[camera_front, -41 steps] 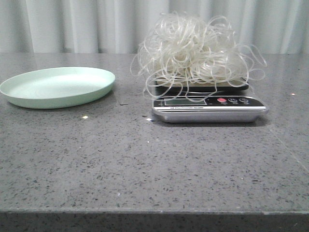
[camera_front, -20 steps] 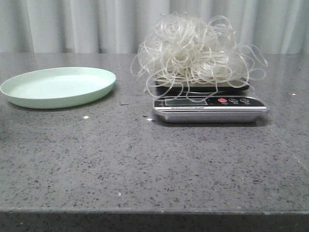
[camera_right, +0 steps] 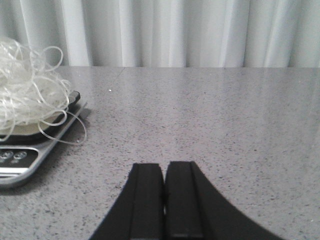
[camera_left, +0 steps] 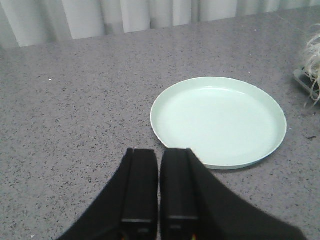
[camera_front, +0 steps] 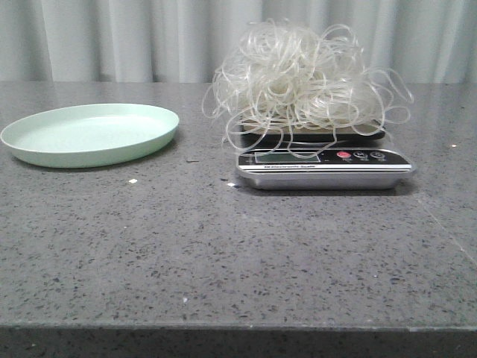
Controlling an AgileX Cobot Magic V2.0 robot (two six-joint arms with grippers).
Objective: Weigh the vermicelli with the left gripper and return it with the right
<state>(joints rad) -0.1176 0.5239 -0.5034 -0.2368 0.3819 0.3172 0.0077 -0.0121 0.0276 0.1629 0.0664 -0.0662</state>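
While vermicelli (camera_front: 302, 78) heaps on scale (camera_front: 324, 165), scale lettering unreadable; left fingers (camera_left: 159, 187) and right fingers (camera_right: 165, 200) closed, empty.

The left gripper (camera_left: 160, 185) has its two black fingers pressed together, holding nothing. The right gripper (camera_right: 165, 200) is likewise closed and empty.

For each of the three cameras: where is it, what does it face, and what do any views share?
Front: faces forward over the table at plate and vermicelli on the scale; no arm shows.
Left wrist: above its shut left gripper, facing the plate.
Right wrist: behind its shut right gripper, beside the scale.
All three show the vermicelli.
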